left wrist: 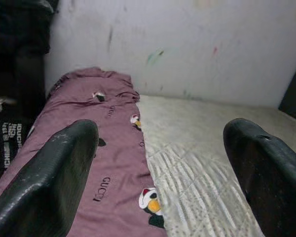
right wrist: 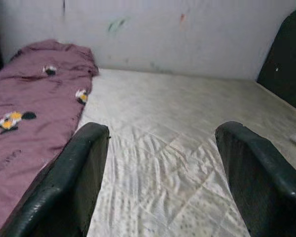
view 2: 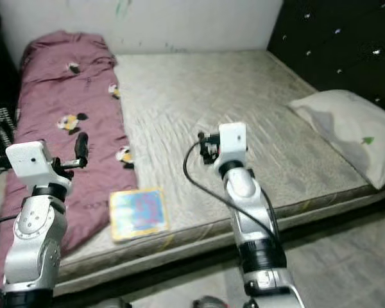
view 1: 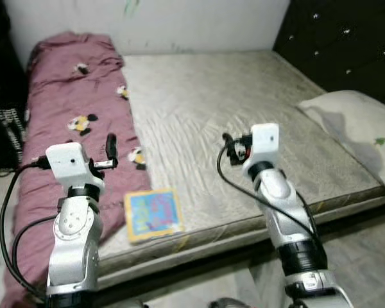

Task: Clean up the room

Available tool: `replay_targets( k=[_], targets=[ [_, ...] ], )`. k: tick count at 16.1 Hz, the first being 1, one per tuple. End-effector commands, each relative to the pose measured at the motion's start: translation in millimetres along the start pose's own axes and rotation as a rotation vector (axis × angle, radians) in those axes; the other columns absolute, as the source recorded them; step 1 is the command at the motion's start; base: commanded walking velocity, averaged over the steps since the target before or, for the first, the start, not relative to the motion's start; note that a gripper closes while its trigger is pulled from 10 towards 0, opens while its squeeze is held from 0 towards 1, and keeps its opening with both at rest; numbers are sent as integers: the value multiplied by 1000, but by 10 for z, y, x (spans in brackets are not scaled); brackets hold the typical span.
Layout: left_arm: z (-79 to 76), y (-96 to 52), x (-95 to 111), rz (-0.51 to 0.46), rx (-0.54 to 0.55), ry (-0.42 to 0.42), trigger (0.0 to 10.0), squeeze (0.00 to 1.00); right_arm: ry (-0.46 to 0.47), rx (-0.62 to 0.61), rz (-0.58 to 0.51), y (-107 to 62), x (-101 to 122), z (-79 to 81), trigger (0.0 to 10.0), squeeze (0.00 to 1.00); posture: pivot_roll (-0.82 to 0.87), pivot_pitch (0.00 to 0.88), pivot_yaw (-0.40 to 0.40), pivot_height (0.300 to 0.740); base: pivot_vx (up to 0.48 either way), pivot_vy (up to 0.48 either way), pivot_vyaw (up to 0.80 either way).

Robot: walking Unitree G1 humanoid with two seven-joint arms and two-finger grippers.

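Blanket [left wrist: 103, 163] on mattress [view 1: 244, 128] reads "GUCCI".

A big bed [view 1: 244, 141] is seen in the middle of the room. Its top is pale grey and is stitched in a criss-cross pattern. A thin yellow line is seen along its near edge. Behind the bed, a white wall [view 1: 199, 22] is seen, and small green and red marks [left wrist: 155, 55] are smeared on it. On the right side, a black headboard [view 1: 346, 45] is set against the bed, and it is dotted with shiny buttons. A grey floor [view 1: 366, 256] is seen below the near edge of the bed. At the far left, a black thing with white print [view 1: 6, 128] is seen beside the bed.
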State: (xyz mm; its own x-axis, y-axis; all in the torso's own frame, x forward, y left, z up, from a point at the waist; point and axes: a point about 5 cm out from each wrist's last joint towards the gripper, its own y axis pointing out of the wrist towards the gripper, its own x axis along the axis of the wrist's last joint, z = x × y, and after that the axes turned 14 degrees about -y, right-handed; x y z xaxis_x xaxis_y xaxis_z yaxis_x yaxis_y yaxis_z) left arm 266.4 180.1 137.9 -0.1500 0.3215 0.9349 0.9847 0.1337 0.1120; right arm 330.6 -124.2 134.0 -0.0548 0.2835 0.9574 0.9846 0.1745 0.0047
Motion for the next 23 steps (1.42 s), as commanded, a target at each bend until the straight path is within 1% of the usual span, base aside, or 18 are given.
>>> replay_targets(
  k=[1, 2, 6, 8, 14, 17, 19, 22, 23],
  targets=[
    [-95, 15, -2, -5, -30, -1, 10000, 0, -12, -33, 24, -34, -72, -119, 10000, 0, 7, 0, -61, 740, 0, 0, 0],
    [-104, 15, 10, -20, -36, 15, 10000, 0, -12, -33, 25, -34, -76, -119, 10000, 0, 8, 0, -62, 740, 0, 0, 0],
    [-106, 24, 22, -29, -37, 13, 10000, 0, -19, -21, 15, -8, -54, -98, 10000, 0, 7, 0, -64, 740, 0, 0, -119],
    [-104, 18, 13, -24, -32, 2, 10000, 0, -16, -21, 14, -9, -59, -93, 10000, 0, 7, 0, -64, 740, 0, 0, 434],
    [-113, 25, 8, -19, -40, -9, 10000, 0, -6, -29, 15, 2, -57, -94, 10000, 0, 8, 0, -62, 740, 0, 454, 0],
    [-119, 25, 12, -29, -48, 8, 10000, 0, 4, -46, 13, 5, -58, -121, 10000, 0, 7, 0, -59, 740, 0, 86, 0],
    [-109, 13, 3, -35, -49, 17, 10000, 0, 27, -64, 24, 4, -75, -150, 10000, 0, 2, 0, -55, 740, 0, 0, 0],
    [-64, -11, 50, -44, -40, 38, 10000, 0, 37, -80, 29, -53, -70, -137, 10000, 0, 4, 0, -47, 740, 0, 0, -573],
    [-63, -15, 51, -41, -58, 46, 10000, 0, 45, -84, 35, -66, -84, -129, 10000, 0, 7, 0, -46, 740, 0, 0, -663]
  ],
)
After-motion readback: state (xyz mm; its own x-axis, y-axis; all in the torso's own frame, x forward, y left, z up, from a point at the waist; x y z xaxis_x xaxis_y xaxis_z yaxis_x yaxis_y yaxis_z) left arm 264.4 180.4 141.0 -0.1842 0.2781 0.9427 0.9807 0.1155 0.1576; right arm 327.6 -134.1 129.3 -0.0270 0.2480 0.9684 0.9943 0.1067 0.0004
